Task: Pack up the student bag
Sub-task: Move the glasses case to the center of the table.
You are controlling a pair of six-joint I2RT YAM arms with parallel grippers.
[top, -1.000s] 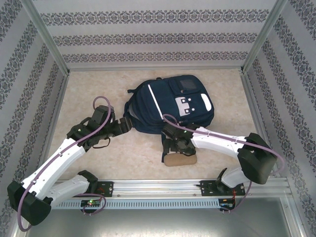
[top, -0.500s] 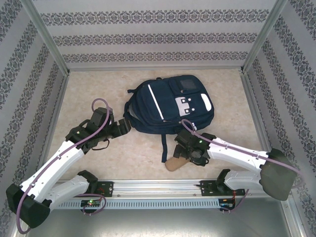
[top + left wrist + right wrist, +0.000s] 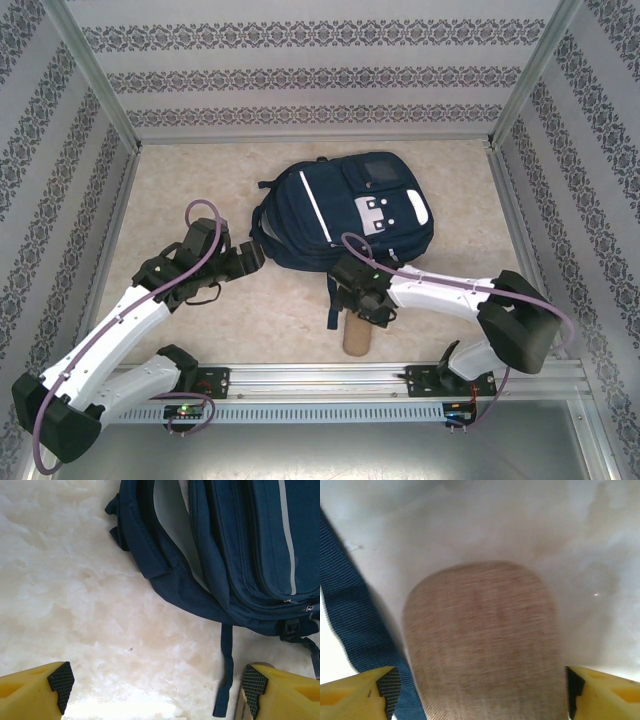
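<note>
The student bag [image 3: 340,212], navy blue with a thin white stripe, lies flat in the middle of the table. One dark strap [image 3: 333,300] trails from it toward the near edge. A tan fabric pouch [image 3: 357,337] lies lengthwise just right of that strap. My right gripper [image 3: 361,312] hangs over the pouch's far end. In the right wrist view the pouch [image 3: 480,640] lies between the open right gripper's [image 3: 477,685] fingers, with the strap [image 3: 355,615] along its left side. My left gripper [image 3: 254,256] stands open at the bag's left corner [image 3: 165,575], above bare table.
Patterned walls and metal frame posts [image 3: 100,100] close the table in on three sides. A metal rail [image 3: 320,378] with both arm bases runs along the near edge. Open tabletop [image 3: 200,175] lies left of the bag and behind it.
The tan pouch has turned from lying sideways to pointing at the near edge. My right arm swung out right, then back over it, and its jaws narrowed slightly. The left arm barely moved.
</note>
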